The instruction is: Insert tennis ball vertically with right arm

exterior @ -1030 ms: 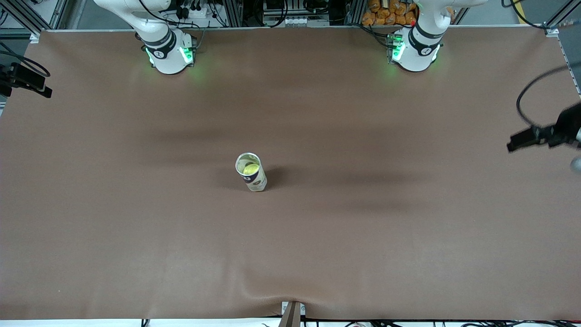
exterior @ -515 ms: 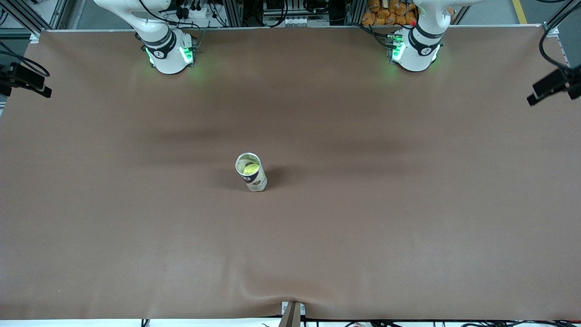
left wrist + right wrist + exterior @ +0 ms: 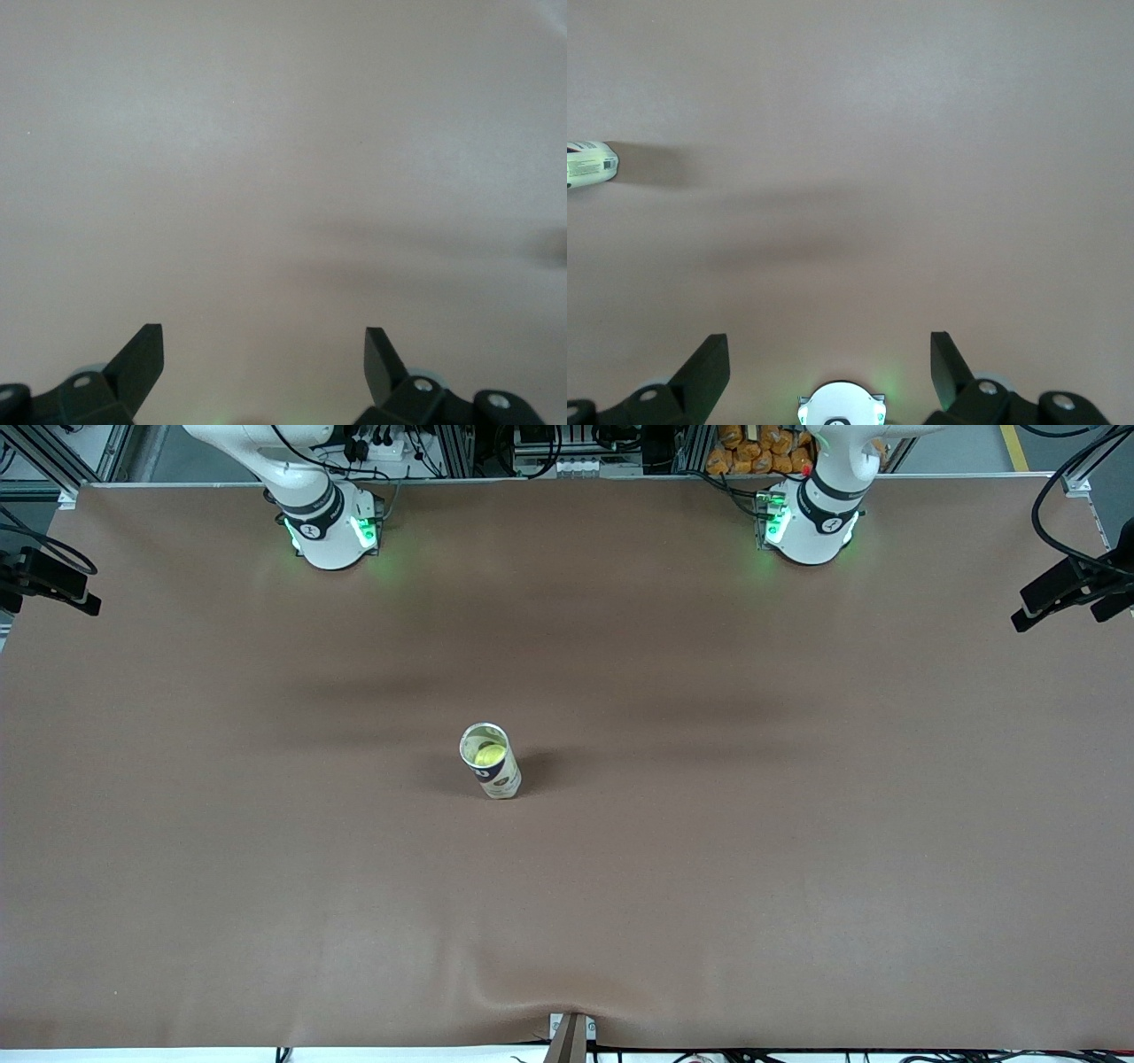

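A white tube can (image 3: 494, 772) stands upright in the middle of the brown table, its mouth open upward. A yellow-green tennis ball (image 3: 489, 755) sits inside it. The can's lower part also shows in the right wrist view (image 3: 589, 165). My right gripper (image 3: 49, 595) hangs high over the right arm's end of the table, far from the can; it is open and empty (image 3: 830, 338). My left gripper (image 3: 1059, 602) hangs high over the left arm's end of the table, open and empty (image 3: 264, 329).
The brown table cover (image 3: 709, 868) is wrinkled near the middle of the front edge. The right arm's base (image 3: 330, 531) and the left arm's base (image 3: 811, 527) stand along the table's edge farthest from the front camera. The right base also shows in the right wrist view (image 3: 842, 407).
My left gripper has risen and swung from the table's edge toward its base side, and is still moving. The right gripper, the can and the ball have not moved.
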